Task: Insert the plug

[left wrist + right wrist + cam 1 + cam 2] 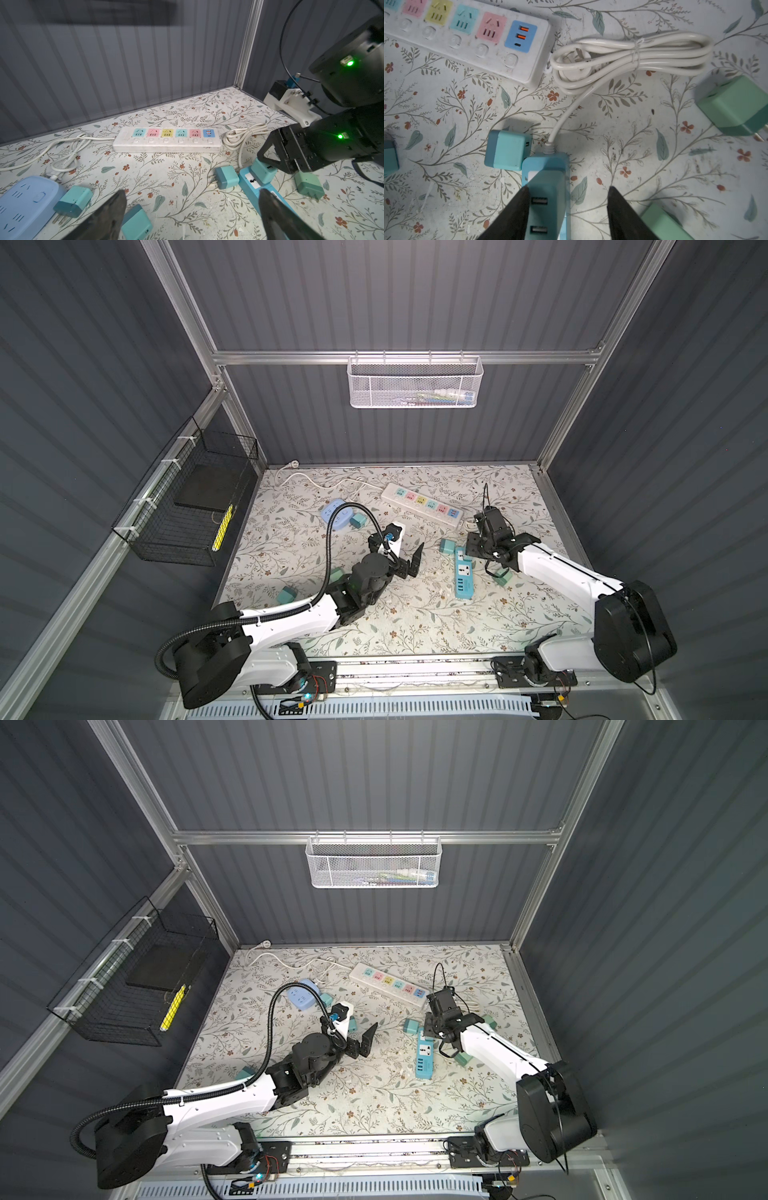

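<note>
Scuffed floral-print mat. Grimy white plastic power strip with pastel socket panels. Blue slab strip, glossy. Plug, a rounded teal cube, stands on the blue strip's cord end. Right gripper straddles it, jaws apart with a gap on one side, not clamping. Left gripper is spread wide and empty. The plug's prongs are hidden, and the black fingers cut off the blue strip's far end.

A long power strip lies rearmost, a short strip before it to the right, a coiled cord between them, a rounded socket block at left.
</note>
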Action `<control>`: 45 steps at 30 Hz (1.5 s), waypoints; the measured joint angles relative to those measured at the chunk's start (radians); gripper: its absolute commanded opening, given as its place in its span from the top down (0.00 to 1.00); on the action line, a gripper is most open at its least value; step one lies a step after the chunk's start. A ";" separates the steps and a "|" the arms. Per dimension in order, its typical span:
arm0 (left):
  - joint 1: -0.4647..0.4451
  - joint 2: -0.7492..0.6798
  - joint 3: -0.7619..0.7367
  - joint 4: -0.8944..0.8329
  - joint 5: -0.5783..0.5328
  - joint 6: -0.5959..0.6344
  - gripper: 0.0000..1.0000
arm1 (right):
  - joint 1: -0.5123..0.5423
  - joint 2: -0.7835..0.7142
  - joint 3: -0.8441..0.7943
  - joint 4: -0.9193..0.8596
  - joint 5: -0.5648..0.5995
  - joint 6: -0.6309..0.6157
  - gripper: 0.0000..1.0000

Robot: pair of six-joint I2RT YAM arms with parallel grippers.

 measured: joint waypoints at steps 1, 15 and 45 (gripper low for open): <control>0.000 0.000 0.002 -0.007 -0.003 -0.002 0.00 | -0.001 -0.004 -0.001 -0.005 -0.005 0.000 0.39; 0.067 0.056 0.166 -0.303 -0.114 -0.192 0.00 | -0.003 -0.105 0.058 -0.124 -0.071 -0.018 0.37; 0.214 -0.007 0.193 -0.626 0.011 -0.365 0.00 | 0.092 0.520 0.404 -0.048 -0.347 -0.072 0.27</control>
